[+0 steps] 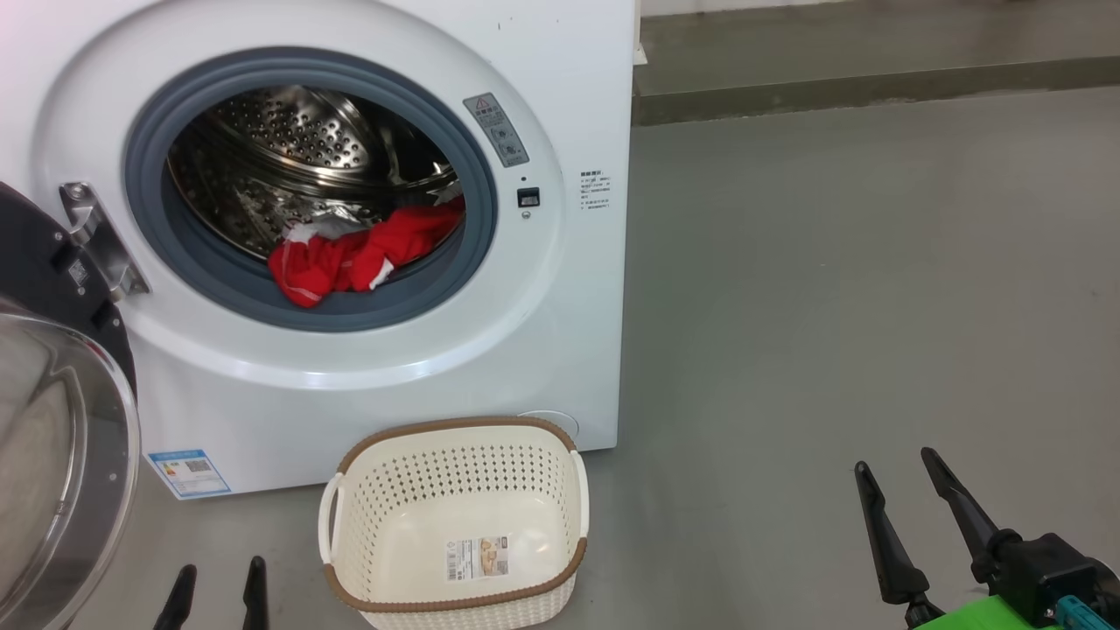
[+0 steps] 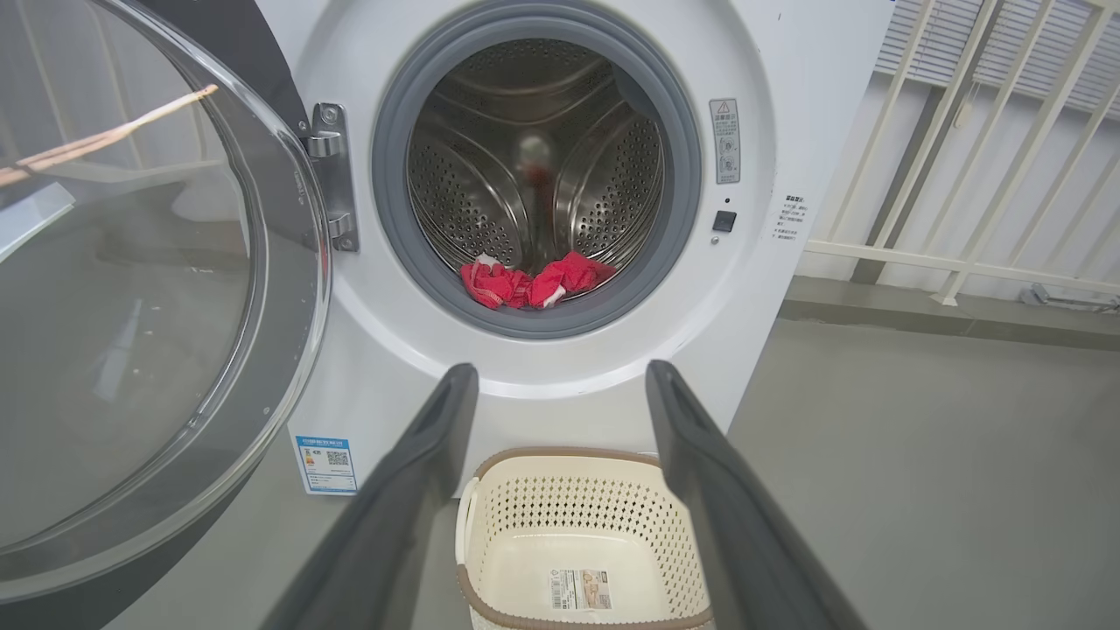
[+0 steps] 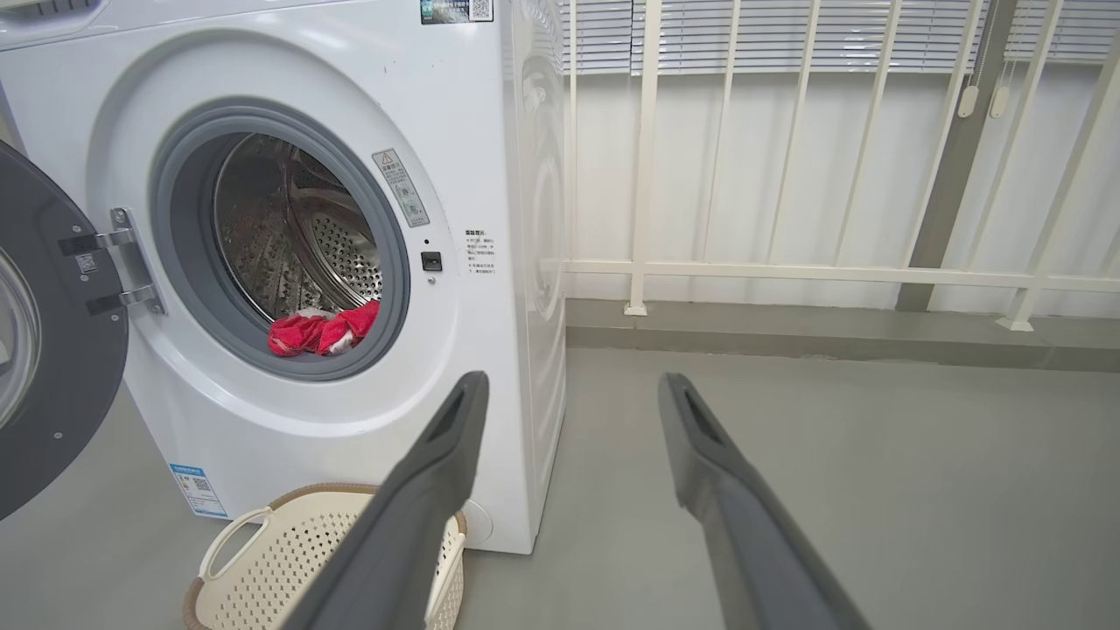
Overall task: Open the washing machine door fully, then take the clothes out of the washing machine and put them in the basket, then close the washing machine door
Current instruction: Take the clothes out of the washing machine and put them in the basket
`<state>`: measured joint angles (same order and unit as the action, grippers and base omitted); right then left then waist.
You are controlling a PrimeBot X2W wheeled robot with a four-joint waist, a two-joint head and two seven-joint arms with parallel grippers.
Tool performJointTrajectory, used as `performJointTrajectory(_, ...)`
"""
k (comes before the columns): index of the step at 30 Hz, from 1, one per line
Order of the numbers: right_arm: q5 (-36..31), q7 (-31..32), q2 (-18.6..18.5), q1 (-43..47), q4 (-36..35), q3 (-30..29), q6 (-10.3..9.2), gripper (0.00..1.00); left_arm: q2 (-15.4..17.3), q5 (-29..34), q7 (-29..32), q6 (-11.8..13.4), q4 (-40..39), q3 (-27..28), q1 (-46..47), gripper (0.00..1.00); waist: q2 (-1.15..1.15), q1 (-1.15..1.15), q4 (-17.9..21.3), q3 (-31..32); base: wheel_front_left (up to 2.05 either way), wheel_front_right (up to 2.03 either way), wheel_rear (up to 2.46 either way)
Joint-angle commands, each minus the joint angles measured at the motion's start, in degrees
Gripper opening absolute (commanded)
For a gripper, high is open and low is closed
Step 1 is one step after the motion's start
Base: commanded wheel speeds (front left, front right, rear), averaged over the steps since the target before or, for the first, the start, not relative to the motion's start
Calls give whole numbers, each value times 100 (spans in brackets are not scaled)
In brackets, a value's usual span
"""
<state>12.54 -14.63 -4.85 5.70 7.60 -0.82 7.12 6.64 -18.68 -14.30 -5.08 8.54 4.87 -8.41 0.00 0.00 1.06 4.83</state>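
Well beyond left end effector, clothes.

Head camera looks down, wrist cameras face forward, all sharing the washing machine.

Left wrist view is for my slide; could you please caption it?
Open left hand faces the washing machine: door open, red clothes in drum, basket empty.

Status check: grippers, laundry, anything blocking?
Left gripper open, right gripper open, both empty. Door swung open. Clothes in washing machine, at front lip; basket empty below. Nothing seen blocking.
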Motion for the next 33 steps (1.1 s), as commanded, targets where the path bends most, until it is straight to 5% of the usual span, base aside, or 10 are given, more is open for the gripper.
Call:
performJointTrajectory(1, -35, -37, -92, -209, -115, 155, 36, 100, 64, 46, -70, 66, -153, 216, 153, 100, 0, 0, -2, -5, 35, -35, 0)
performJointTrajectory(23, -29, -37, -98, -213, -34, 184, 36, 100, 63, -75, 28, 174, -159, 167, 218, 100, 0, 0, -96, 2, 142, -142, 0)
performJointTrajectory(33, -18, -37, -104, -196, -12, 212, 36, 100, 105, -98, 171, 237, -204, 121, 150, 100, 0, 0, -101, 37, 43, -43, 0)
